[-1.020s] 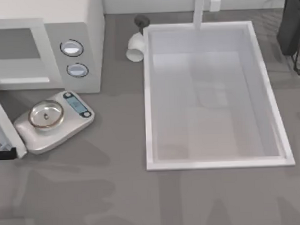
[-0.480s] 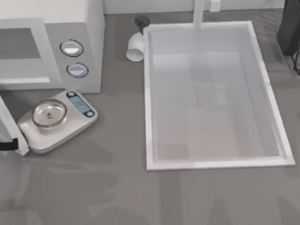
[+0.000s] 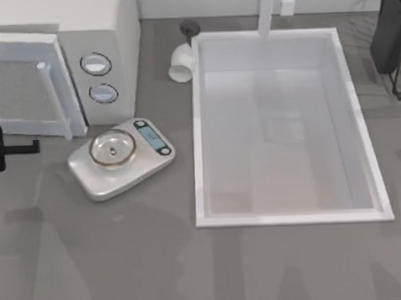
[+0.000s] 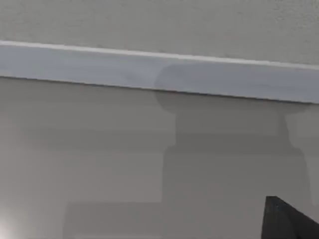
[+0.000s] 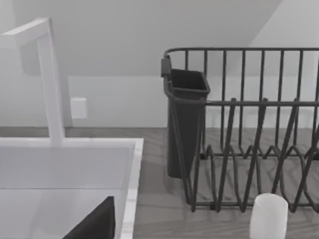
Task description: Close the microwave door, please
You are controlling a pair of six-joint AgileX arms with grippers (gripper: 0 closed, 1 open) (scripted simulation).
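Note:
The microwave (image 3: 125,41) stands at the table's back left, with two round knobs (image 3: 96,64) on its panel. The microwave door (image 3: 17,97) lies swung in against the front, its white bar handle (image 3: 54,99) beside the knobs; whether it is fully latched I cannot tell. My left gripper (image 3: 1,149) sits at the top view's left edge, just in front of the door's lower frame. In the left wrist view a pale flat panel (image 4: 149,69) is very close. My right arm is parked at the front right; a dark part of its gripper (image 5: 94,224) shows over the sink.
A silver scale (image 3: 120,157) with a blue display sits in front of the microwave's knob side. A big white sink basin (image 3: 196,130) with a faucet (image 5: 50,79) takes up the middle and right. A white cup (image 3: 181,65) lies by its back left corner. A black dish rack (image 5: 249,129) stands back right.
The door has swung from wide open at the left edge in against the microwave front. The scale has been shoved to the right. My left gripper has moved toward the microwave.

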